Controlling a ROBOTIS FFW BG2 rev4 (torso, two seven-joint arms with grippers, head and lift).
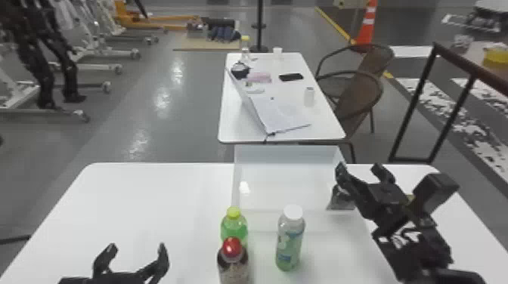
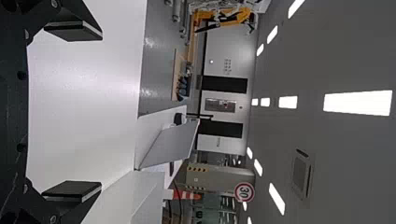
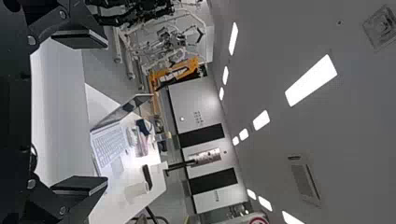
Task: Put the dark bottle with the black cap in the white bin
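In the white bin (image 1: 287, 155), the dark bottle (image 1: 341, 202) stands roughly upright, neck up.

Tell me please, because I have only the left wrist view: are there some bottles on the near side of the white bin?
Observer: Yes, the head view shows three before the bin: a yellow-capped bottle, a red-capped bottle and a white-capped bottle.

Operator: Thank you. And what is at its right side?

Observer: The right pincer, with its fingers apart.

Operator: Is there something dark under it?

Observer: A dark shape shows just below it in the head view, partly hidden, so I cannot tell whether it is the bottle for the bin.
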